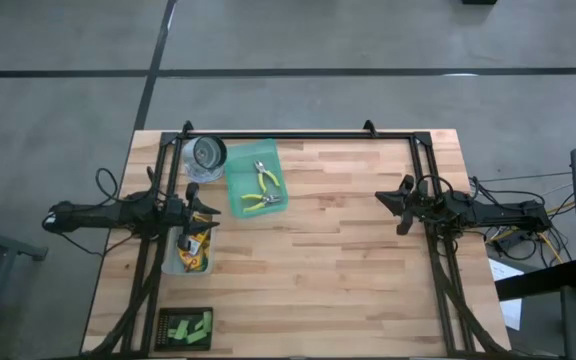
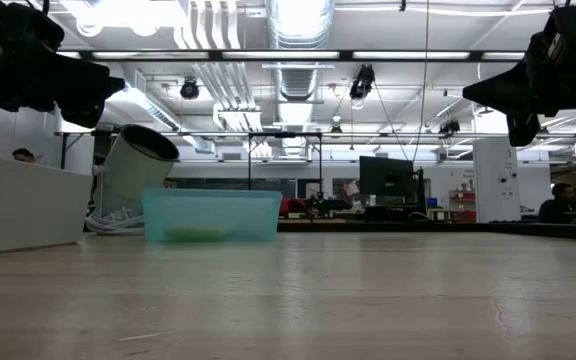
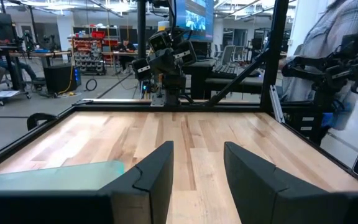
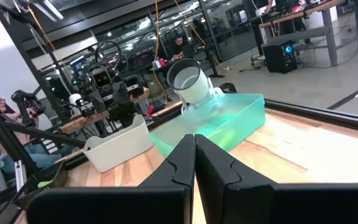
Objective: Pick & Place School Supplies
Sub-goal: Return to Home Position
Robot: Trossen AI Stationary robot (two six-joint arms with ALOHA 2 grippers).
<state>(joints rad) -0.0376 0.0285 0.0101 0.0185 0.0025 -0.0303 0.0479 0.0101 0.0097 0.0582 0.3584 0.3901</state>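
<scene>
Closest up, dark fingers (image 3: pixel 149 180) of the left jaws, spread apart with nothing but bare wood of the counter (image 3: pixel 197 134) between them. Belong to the left arm (image 1: pixel 108 214), stretched in from the counter's left edge. Hang clear of the wood, over the end of the clear bin (image 1: pixel 172 262) that faces the teal tray (image 1: pixel 238 195).

Inside that bin, yellow-orange crayon boxes (image 1: pixel 200 256) (exact count not readable from above). On the teal tray, just beside the bin, two pliers with yellow-green handles: one (image 1: pixel 265 178) toward the far end, the other (image 1: pixel 261 201) toward the near end, close together. At the tray's far left corner, a pale cylinder (image 1: pixel 206 155), tilted in the low view, open end showing in the right wrist view.

Down at the counter's near left corner, well apart from the bin, a dark tray (image 1: pixel 166 318) carrying the bright green blocks (image 1: pixel 190 326).

Over on the right side, the right arm (image 1: pixel 488 212), reaching in from the right edge. Right jaws pressed together, fingers (image 4: pixel 173 168) touching along their length, gripping nothing. Held above the wood, well apart from every supply.
</scene>
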